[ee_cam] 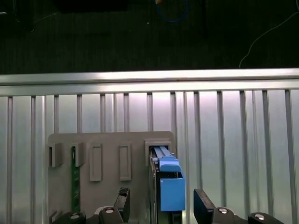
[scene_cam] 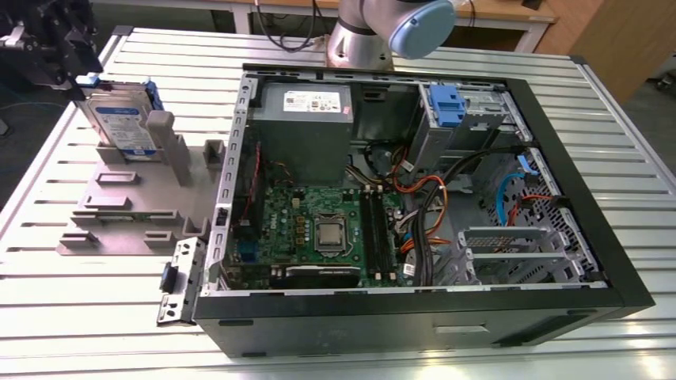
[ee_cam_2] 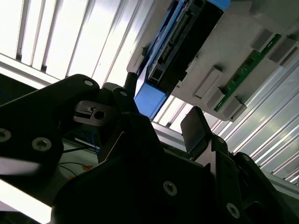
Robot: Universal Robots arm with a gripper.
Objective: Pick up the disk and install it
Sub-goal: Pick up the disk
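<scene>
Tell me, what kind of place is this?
Probably a robotics lab or workshop. A robot arm rises beyond an open computer case on a slatted metal table, and a disk stands upright in a grey stand beside the case.

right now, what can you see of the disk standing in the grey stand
The flat silver hard drive with a white-and-blue label stands upright on edge in a slot of the grey slotted plastic stand, on the exterior view's left of the open black computer case. A blue plastic rail runs around its edges. The black fingers flank it with gaps, not touching.
</scene>
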